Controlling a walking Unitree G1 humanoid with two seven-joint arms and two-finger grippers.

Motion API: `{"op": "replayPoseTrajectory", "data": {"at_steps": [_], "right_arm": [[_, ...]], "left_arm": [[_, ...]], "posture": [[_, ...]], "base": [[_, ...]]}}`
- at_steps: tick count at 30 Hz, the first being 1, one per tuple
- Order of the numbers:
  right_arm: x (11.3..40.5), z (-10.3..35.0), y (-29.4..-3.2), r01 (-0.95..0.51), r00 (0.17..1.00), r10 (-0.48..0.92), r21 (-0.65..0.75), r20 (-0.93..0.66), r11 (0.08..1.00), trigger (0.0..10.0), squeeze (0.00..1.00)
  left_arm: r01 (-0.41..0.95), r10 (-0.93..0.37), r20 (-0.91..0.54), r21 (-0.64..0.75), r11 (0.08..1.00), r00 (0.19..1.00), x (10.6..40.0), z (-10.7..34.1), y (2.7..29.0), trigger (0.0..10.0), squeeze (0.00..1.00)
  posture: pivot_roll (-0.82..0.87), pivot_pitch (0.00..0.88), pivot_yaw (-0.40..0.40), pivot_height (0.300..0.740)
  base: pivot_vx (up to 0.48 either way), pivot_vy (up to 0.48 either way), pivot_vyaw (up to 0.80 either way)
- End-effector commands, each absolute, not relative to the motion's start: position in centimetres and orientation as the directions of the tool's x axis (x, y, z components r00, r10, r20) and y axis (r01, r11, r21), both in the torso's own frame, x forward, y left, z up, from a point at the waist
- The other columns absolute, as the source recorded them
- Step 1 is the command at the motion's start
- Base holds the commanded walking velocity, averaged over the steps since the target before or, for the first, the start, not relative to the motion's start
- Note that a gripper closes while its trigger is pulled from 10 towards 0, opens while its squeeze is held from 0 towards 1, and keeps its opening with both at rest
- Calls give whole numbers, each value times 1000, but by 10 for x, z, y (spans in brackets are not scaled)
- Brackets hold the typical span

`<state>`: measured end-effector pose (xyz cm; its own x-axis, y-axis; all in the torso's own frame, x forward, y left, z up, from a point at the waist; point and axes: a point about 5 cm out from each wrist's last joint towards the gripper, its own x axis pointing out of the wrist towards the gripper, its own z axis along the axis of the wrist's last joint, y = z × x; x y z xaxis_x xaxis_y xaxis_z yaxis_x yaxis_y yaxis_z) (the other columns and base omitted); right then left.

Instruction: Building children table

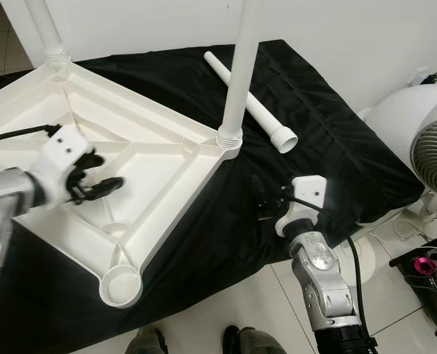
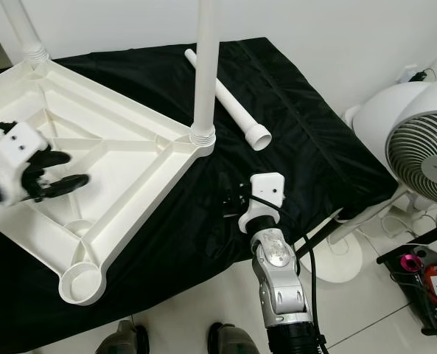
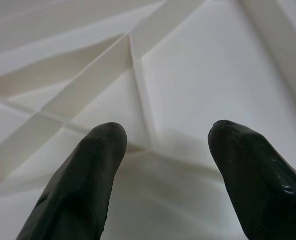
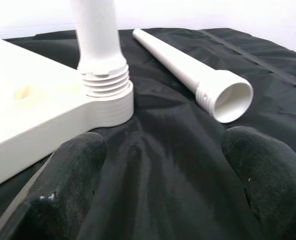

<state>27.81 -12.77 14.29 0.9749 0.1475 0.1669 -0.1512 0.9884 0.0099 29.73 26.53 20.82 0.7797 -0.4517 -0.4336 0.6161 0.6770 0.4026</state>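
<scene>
Now the nearest corner socket (image 1: 120, 285) of the upturned white tabletop (image 1: 141, 133) is empty, and the left gripper (image 1: 93, 175), its fingers spread and holding nothing, hovers just above the ribbed underside. Beside it, the right gripper (image 1: 266, 206) is also spread and empty over the black cloth (image 1: 329, 140). It should, I think, advance to the loose leg (image 1: 251, 103) lying beyond the screwed-in leg (image 1: 236, 74), and grasp it at mid-shaft, so that the threaded end can be turned straight into the socket.
</scene>
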Motion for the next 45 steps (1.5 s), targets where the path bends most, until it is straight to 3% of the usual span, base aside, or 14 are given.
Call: {"op": "replayPoseTrajectory", "data": {"at_steps": [1,6,12,14,18,22,30,37,40,45], "right_arm": [[277,139,-129,-147,978,144,10,153,989,10000,0],[279,139,-128,-159,976,156,7,153,987,10000,0],[280,140,-128,-160,975,157,6,156,987,10000,0],[282,141,-129,-163,974,161,1,161,987,10000,0],[283,142,-129,-164,973,162,-1,163,986,10000,0],[286,144,-130,-160,973,158,-5,169,987,10000,0],[287,144,-132,-149,974,148,-7,174,989,10000,0],[288,144,-131,-148,974,146,-3,175,989,10000,0],[289,144,-131,-148,974,146,-2,176,989,10000,0],[287,142,-131,-148,974,146,-2,172,989,10000,0]], "left_arm": [[539,-356,-429,455,709,830,299,206,279,10000,0],[509,-241,-482,564,651,843,292,195,293,10000,0],[535,-218,-519,604,590,826,289,188,291,10000,0],[626,-268,-578,607,490,770,281,176,277,10000,0],[658,-298,-595,599,455,747,278,172,268,10000,0],[712,-372,-608,579,396,702,275,161,241,10000,0],[726,-456,-566,567,389,687,279,152,208,10000,0],[682,-486,-483,581,444,728,289,156,186,10000,0],[672,-490,-465,583,456,737,291,159,185,10000,0],[653,-529,-391,540,531,753,302,188,211,10000,0]], "posture": [[-39,122,-12,740],[-36,122,-16,740],[-36,119,-18,740],[-35,118,-19,740],[-35,118,-19,740],[-41,110,-11,740],[-49,104,-8,740],[-50,100,-3,740],[-49,101,-4,740],[-39,102,-2,740]], "base": [[0,0,0],[0,0,0],[0,0,0],[0,0,0],[0,0,0],[0,0,0],[0,0,0],[0,0,0],[0,0,0],[0,0,0]]}}
